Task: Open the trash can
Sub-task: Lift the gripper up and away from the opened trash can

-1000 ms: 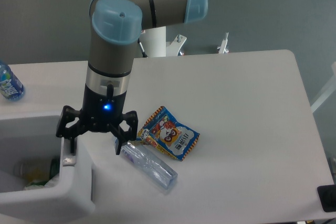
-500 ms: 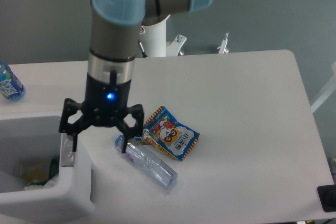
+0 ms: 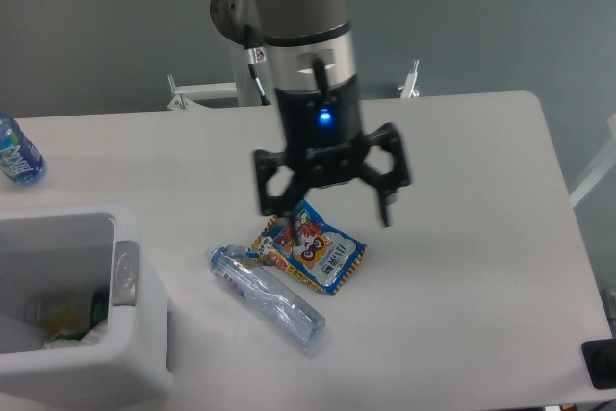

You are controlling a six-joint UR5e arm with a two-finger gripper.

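The large white rectangular plastic trash can [image 3: 58, 372] stands open at the white table's [image 3: 462, 190] front left corner, litter inside. My black two-finger gripper [image 3: 332, 207] hangs right of it, fingers spread wide, empty, above the colourful snack packet [image 3: 310, 249]. A crushed clear plastic bottle [image 3: 266, 295] lies between.

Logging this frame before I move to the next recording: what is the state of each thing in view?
Trash can: open, rubbish visible inside.
Button strip: on the rim, nothing touching it.
End effector: open, empty, above the snack packet.
Snack packet: lying flat, looks sealed.
Clear bottle: lying on its side, looks empty.
Blue bottle: at the table's left edge, partly cut off.
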